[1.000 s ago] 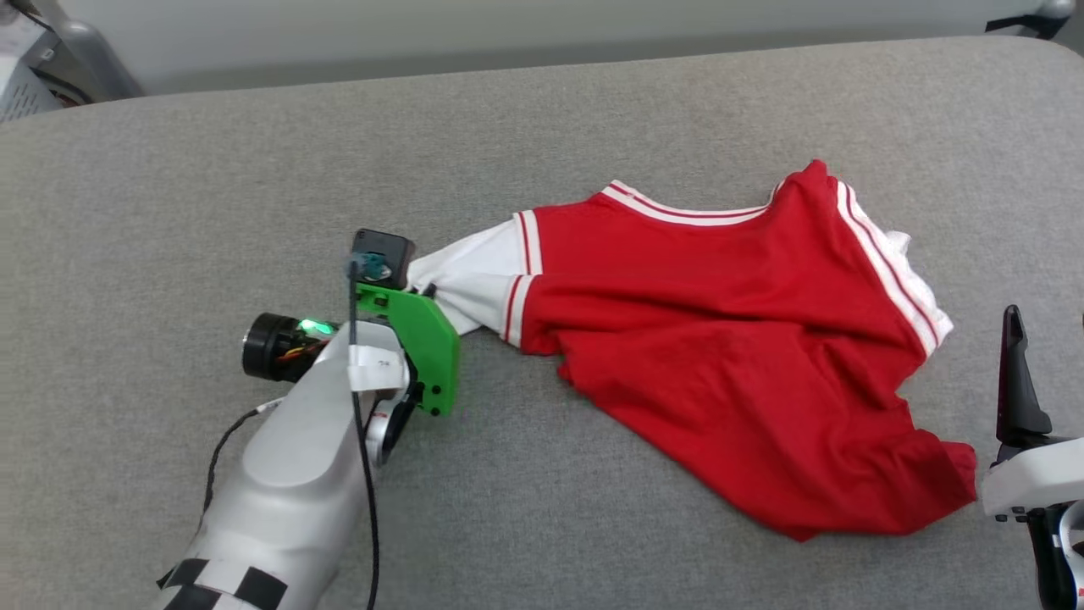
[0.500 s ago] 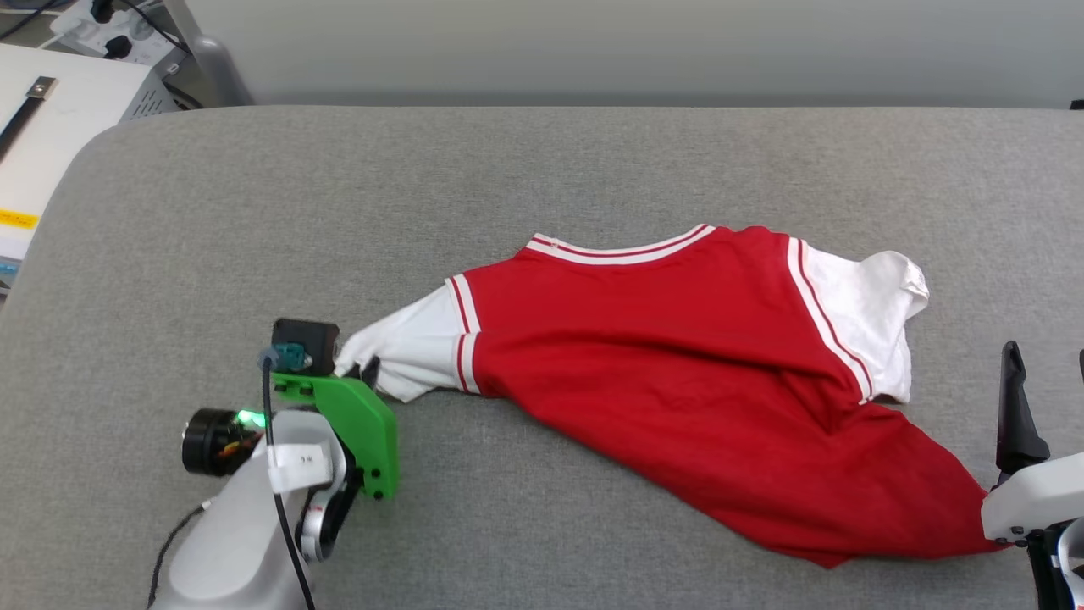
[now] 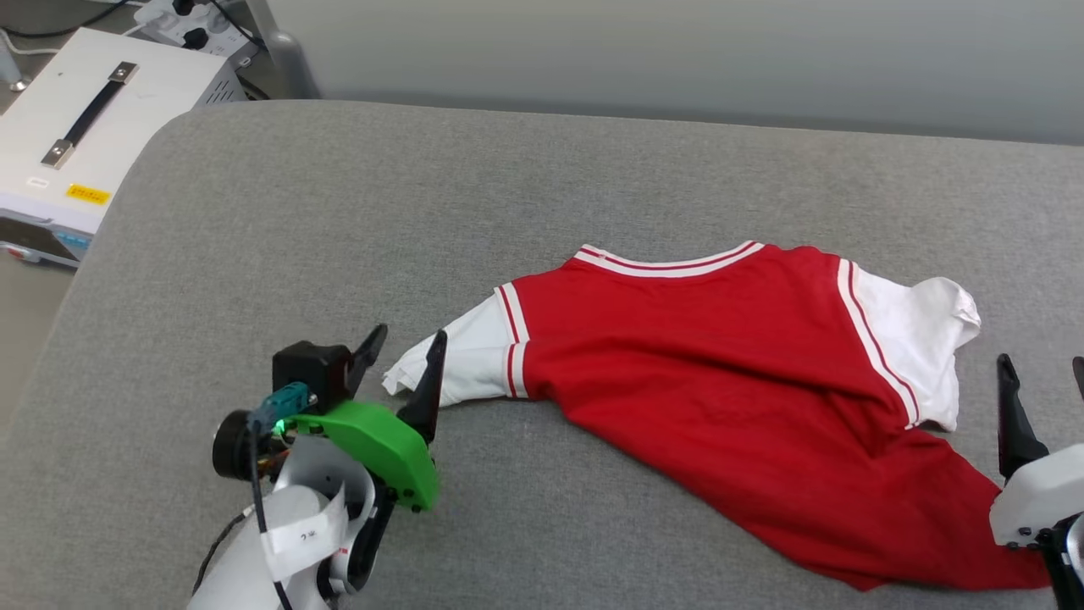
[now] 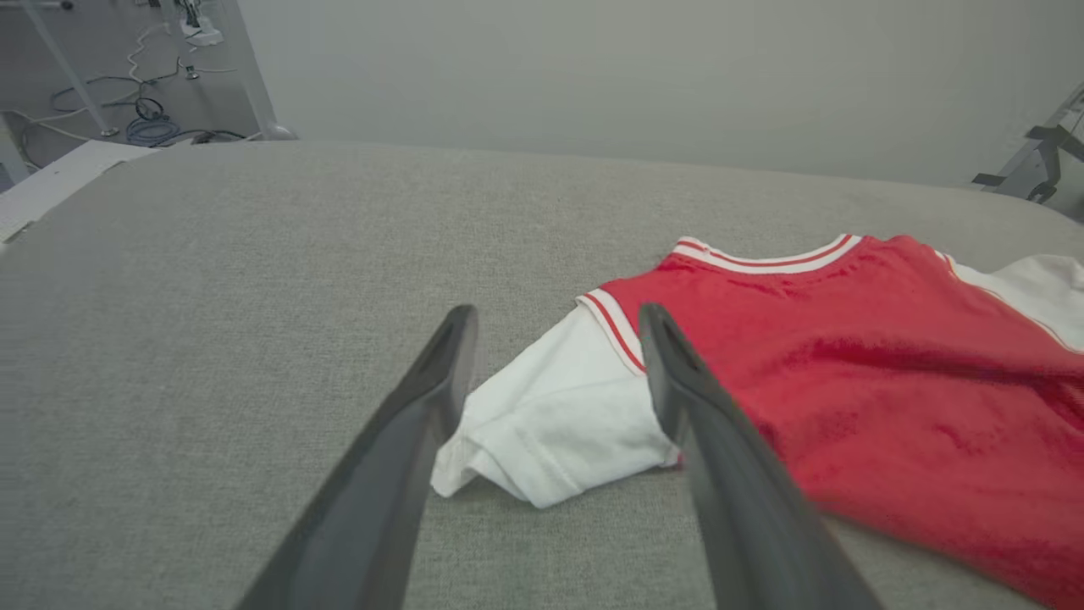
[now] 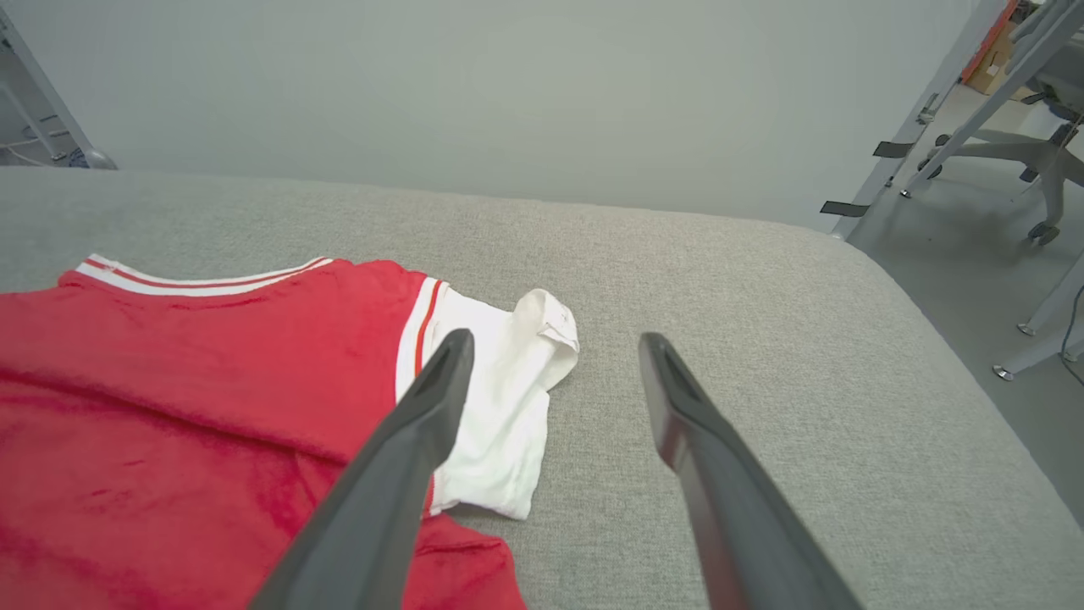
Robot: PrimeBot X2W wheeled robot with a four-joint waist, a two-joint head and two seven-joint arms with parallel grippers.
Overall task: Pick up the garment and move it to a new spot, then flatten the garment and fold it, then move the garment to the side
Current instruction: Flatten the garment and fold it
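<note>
Left gripper (image 3: 409, 335) was found with its jaws spread wide and nothing clamped between them. It sat over the grey padded table (image 3: 339, 212), on the robot's left. The garment's left sleeve (image 4: 559, 415), white and bunched at its cuff, lay on the table, seen between the two dark fingers (image 4: 677, 398). Whether either finger touched the cloth could not be determined.

Right gripper (image 5: 556, 339) was likewise wide open and empty. It stood at the robot's near right, beside the garment's lower corner. In the right wrist view one finger crossed in front of the right sleeve (image 5: 500, 424), which lay crumpled and partly folded on itself.

The garment (image 3: 720, 364), a red shirt, lay on the table to the right of centre in the head view, with a plain red side up. Its striped collar trim (image 3: 669, 263) pointed toward the far edge. The body was creased, not flat, and the hem ran off diagonally toward the right gripper. Red-and-white striping marked each sleeve seam.

A white box (image 3: 76, 144) with a black strap handle (image 3: 89, 114) stood off the table at the far left.
</note>
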